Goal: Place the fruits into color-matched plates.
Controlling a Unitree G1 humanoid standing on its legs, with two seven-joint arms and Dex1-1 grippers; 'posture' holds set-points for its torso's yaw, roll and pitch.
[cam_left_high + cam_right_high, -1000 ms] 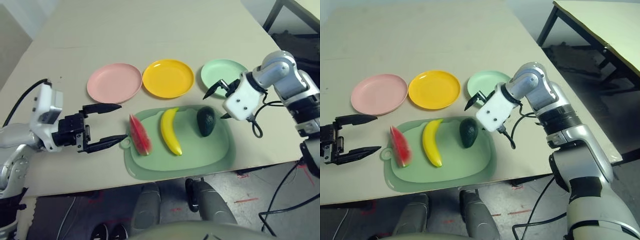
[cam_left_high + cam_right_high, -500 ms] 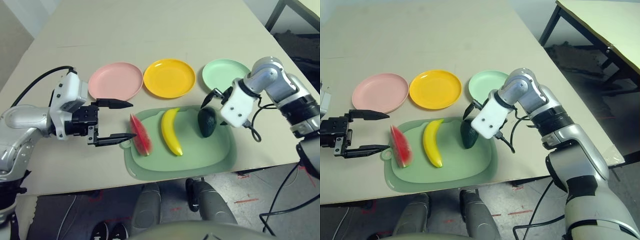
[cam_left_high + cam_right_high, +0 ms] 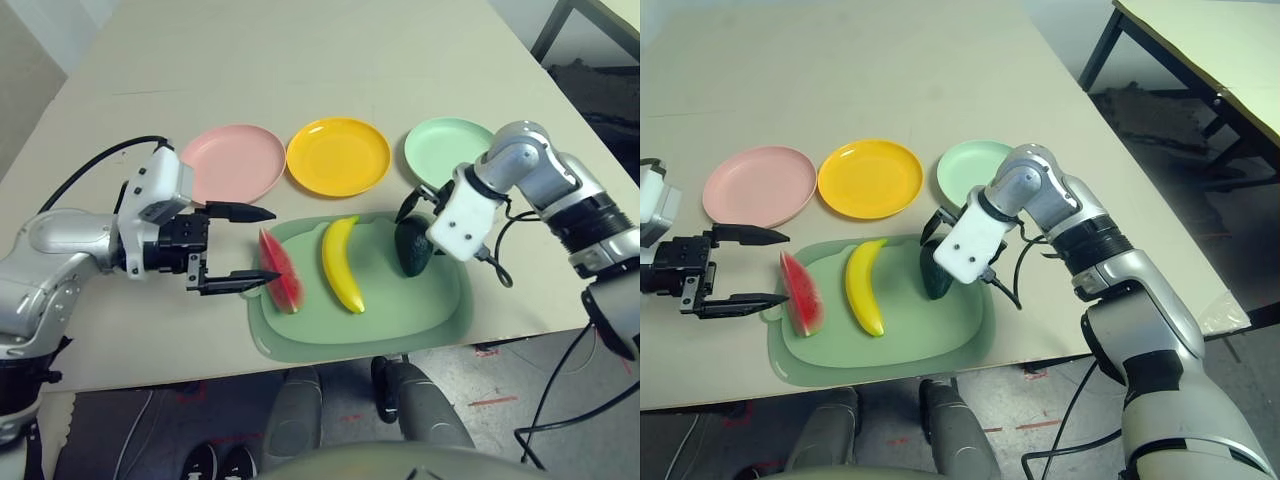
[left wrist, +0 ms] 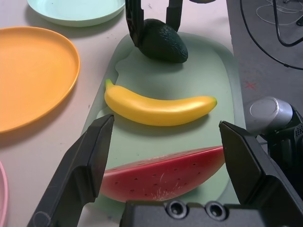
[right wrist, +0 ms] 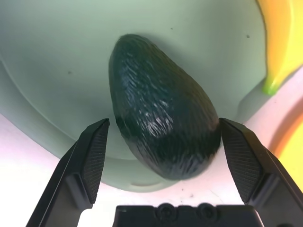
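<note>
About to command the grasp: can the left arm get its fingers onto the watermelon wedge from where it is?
Probably yes. The left gripper is open, its fingers above and short of the watermelon wedge on the mat, nothing between them; the banana lies apart.

A broad beige table (image 3: 300,60) takes up most of the room here, lit evenly from above. Past its edge at two o'clock stands a second table (image 3: 1210,60) with a pale top on dark metal legs. Grey floor (image 3: 500,390) at five o'clock carries red marks and a black cable (image 3: 560,390).
</note>
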